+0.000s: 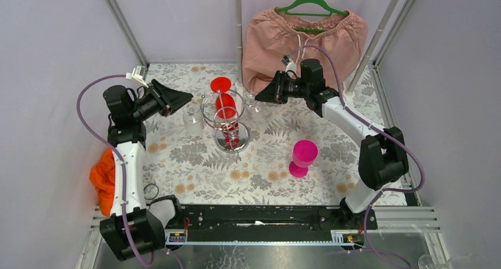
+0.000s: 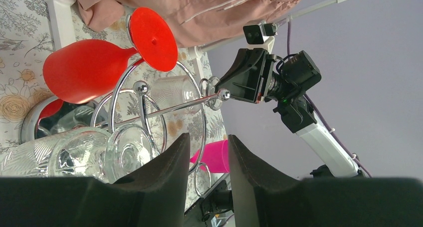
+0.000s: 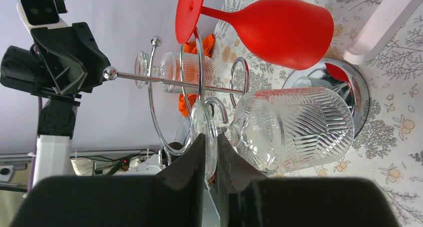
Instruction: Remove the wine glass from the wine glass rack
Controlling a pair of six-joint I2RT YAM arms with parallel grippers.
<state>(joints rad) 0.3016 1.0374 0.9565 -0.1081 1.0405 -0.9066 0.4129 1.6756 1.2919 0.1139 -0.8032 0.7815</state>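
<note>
Pale lilac walls (image 1: 53, 44) and aluminium frame posts (image 1: 238, 20) closed in the cell. A cloth printed with grey leaves and tan flowers covered the table (image 1: 266, 174). At the back hung a pink garment (image 1: 307, 41) on a green hanger (image 1: 311, 6), and an orange cloth (image 1: 103, 177) lay bunched at the table's left edge.

The wine glass rack (image 1: 231, 140) stood on the cloth toward the back, between the two arms. A red wine glass (image 3: 284, 30) hung from it bowl down, and a magenta cup (image 1: 303, 155) stood apart on the cloth to the right.

The clear ribbed wine glass (image 3: 294, 124) hung on the right side of the rack, with its foot caught in a wire hook. The right gripper (image 3: 209, 137) had its fingers drawn nearly together, pinching the rim of that foot. The left gripper (image 2: 208, 139) was level with the rack on the other side, its fingers partly spread and holding nothing. A second clear glass (image 2: 65, 152) hung just beside it.
</note>
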